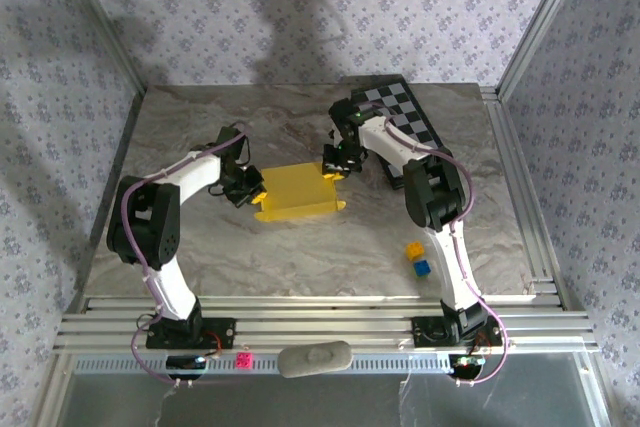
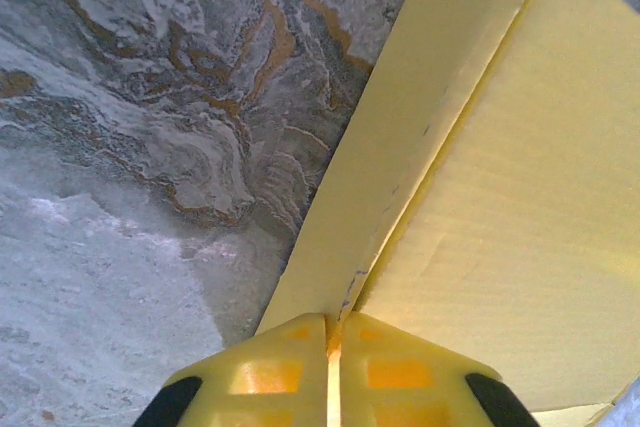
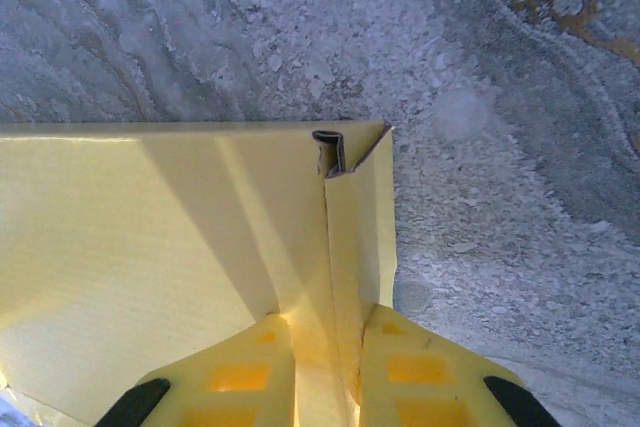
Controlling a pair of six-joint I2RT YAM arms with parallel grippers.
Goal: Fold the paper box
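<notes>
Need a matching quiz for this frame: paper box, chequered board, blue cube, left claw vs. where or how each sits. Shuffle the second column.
Things:
1 paper box
2 chequered board
3 blue cube
4 left claw

Places or states:
a far right corner of the table
b shut on the paper box's edge
c middle of the table
d just nearer the arm bases than the yellow cube

Pairs: 1-c; 2-a; 3-d; 4-b
</notes>
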